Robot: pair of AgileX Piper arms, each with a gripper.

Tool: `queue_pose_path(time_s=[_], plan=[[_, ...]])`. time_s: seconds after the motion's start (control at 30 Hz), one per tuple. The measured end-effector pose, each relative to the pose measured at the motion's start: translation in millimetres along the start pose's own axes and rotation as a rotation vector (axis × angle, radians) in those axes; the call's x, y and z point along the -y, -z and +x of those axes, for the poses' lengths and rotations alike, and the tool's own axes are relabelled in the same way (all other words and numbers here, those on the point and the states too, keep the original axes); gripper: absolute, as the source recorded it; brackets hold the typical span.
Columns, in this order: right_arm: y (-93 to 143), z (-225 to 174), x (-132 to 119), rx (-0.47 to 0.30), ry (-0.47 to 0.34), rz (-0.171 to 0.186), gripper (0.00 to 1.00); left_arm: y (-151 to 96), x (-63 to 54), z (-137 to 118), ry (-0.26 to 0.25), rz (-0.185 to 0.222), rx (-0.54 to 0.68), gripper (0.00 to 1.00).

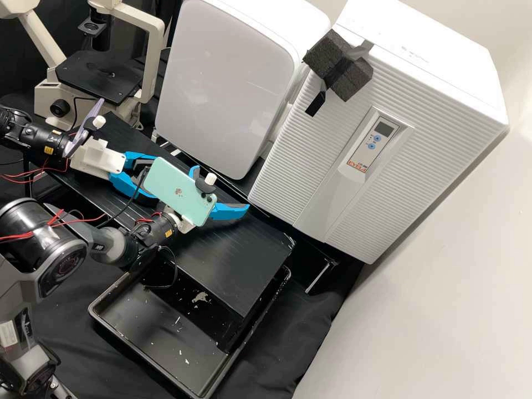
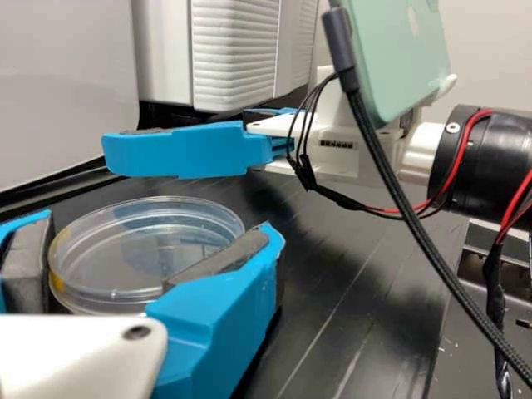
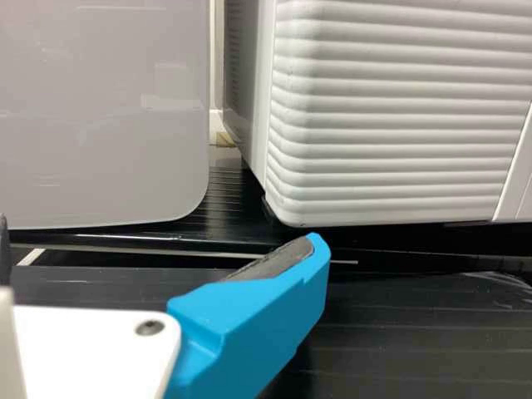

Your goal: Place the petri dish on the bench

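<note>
Right gripper parted, left gripper clamped on the petri dish in front of the white box; dish should be seated flat on the table there, then released evenly, without drag.

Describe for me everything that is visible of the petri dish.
In the left wrist view, the dish is round, shallow and clear, like plastic, with layered rims that suggest a lid. A yellow tint shows at one edge. It is roughly level, with the left hand around its sides. Whether it is gripped, or touches the bench, I cannot tell.
</note>
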State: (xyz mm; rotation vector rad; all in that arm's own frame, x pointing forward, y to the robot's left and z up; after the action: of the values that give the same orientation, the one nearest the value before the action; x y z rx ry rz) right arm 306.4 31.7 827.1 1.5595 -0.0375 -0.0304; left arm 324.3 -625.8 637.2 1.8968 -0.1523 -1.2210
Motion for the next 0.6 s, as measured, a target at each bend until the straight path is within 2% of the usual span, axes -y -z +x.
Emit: queue_pose_path(time_s=[0.3,0.47,0.6], plan=[[0.0,0.0,0.0,0.0,0.0,0.0,1.0,0.0,0.0,0.0,0.0,0.0,0.0,1.0],[0.0,0.0,0.0,0.0,0.0,0.0,1.0,-2.4,5.4,-5.8,0.008,-0.009,0.007,1.0],[0.0,0.0,0.0,0.0,0.0,0.0,1.0,-9.9,6.4,-22.7,0.005,0.036,0.002,1.0]])
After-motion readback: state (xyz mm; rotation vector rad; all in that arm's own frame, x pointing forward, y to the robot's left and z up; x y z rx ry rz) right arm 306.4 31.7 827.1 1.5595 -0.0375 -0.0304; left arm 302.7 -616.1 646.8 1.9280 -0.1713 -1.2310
